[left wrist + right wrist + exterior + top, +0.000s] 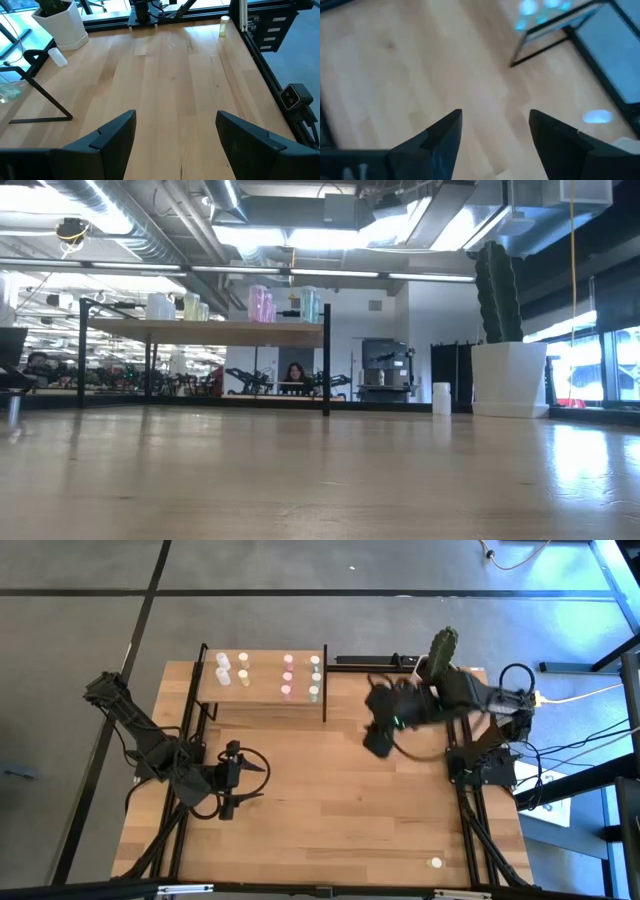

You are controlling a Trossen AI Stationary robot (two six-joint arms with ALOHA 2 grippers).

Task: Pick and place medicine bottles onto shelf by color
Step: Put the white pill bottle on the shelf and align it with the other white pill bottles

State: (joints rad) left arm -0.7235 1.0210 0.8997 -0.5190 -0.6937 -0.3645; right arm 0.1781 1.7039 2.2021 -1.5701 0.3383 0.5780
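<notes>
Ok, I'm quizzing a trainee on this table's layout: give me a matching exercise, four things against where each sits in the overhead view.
Things:
1. shelf
2. cactus
3. lone vial
4. left gripper

Places in the high view:
A. table's bottom right corner
B. table's left half, open over bare wood
C. table's top left
D. table's top right

Pairs: 1-C, 2-D, 3-A, 4-B

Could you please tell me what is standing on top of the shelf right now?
Ten small bottles stand on the shelf: two white, two yellow, three pink, three green. Nothing covers them.
</notes>
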